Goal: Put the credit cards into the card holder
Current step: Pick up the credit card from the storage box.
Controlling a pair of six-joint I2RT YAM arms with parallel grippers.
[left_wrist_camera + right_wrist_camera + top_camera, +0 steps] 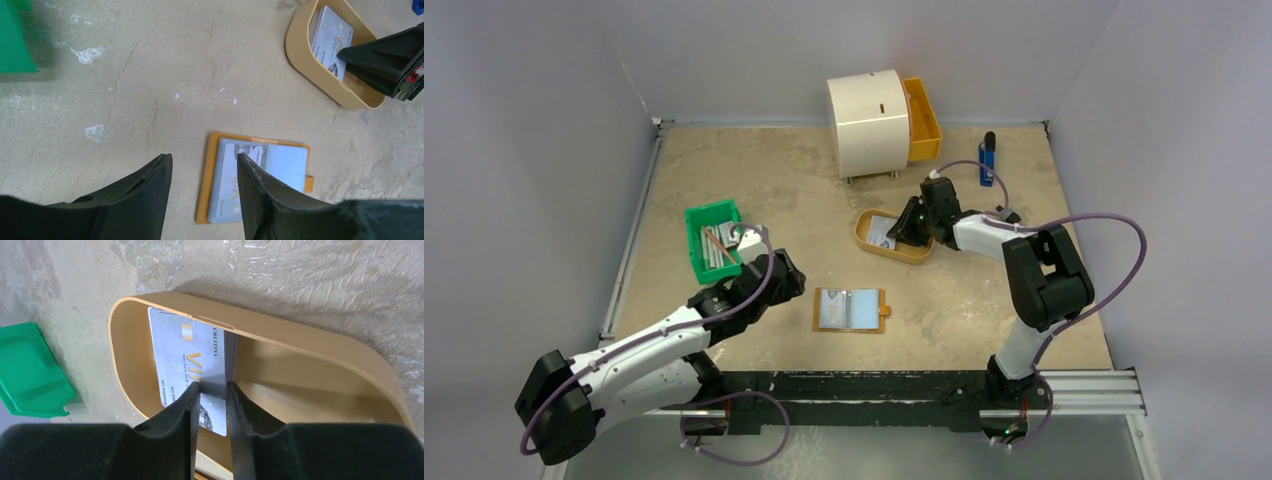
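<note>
The tan card holder (849,310) lies open and flat in the middle of the table, clear sleeves up. One pale credit card (227,185) sits in its left sleeve. My left gripper (204,160) hovers open just left of the holder (207,185), holding nothing. More credit cards (175,350) lie stacked face up in the tan oval tray (300,365). My right gripper (213,385) reaches into that tray (914,255). Its jaws are narrow, one on each side of the cards' near end. The left fingertip touches the top card's face and a slit still shows.
A green bin (714,240) with grey bars stands at the left, beside my left arm. At the back is a white round drawer unit (869,122) with an orange drawer (922,120) pulled out. A blue object (988,158) lies at the back right.
</note>
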